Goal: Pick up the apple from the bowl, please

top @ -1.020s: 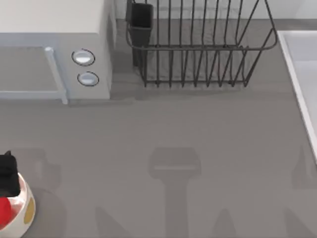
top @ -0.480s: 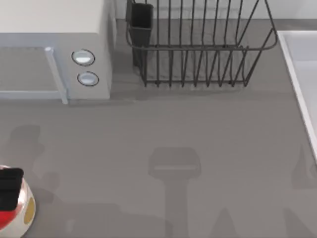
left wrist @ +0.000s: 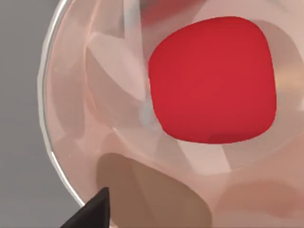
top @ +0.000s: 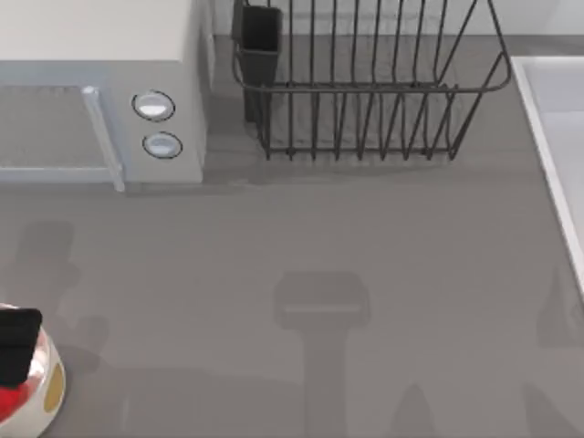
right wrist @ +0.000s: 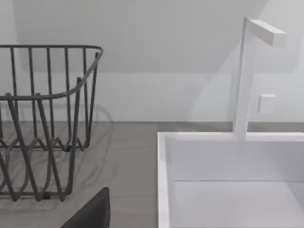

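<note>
The white bowl with yellow-gold spots sits at the table's front left corner, partly cut off by the top view's left edge. The red apple lies inside it and looks large and round in the left wrist view, against the bowl's glossy inside. My left gripper hangs open right over the bowl's far side, covering part of the apple. One of its dark fingertips stands just inside the rim and holds nothing. One dark fingertip of my right gripper appears in the right wrist view, facing the back right of the table.
A white microwave stands at the back left. A dark wire dish rack with a black cup is at the back middle. A white sink with its faucet runs along the right edge.
Over the last second my left gripper moved toward the table's front, onto the bowl, and now hides more of the apple. In the last half second it hardly shifted.
</note>
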